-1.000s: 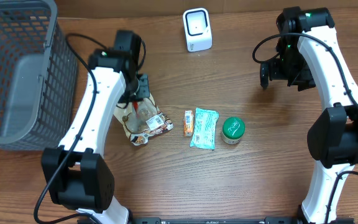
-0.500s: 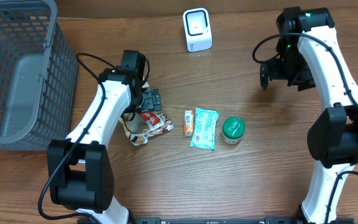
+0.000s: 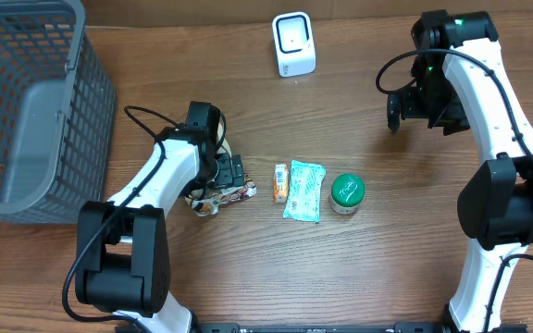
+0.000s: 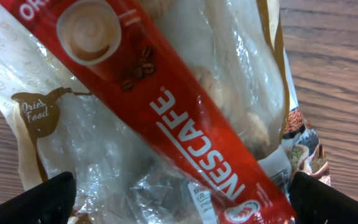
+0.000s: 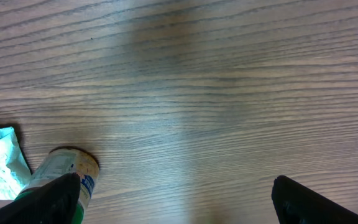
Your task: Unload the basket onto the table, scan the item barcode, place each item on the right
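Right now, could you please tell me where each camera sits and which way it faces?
Overhead: fixed above the table, facing straight down; the left arm, right arm, basket and scanner show.
Left wrist: on the left arm, looking down at the red Nescafe stick on the snack bag; left gripper fingertips at the bottom corners.
Right wrist: on the right arm, facing down at bare wood and the can; right gripper fingertips at the bottom corners.
Shared: overhead and left wrist both show the snack bag.
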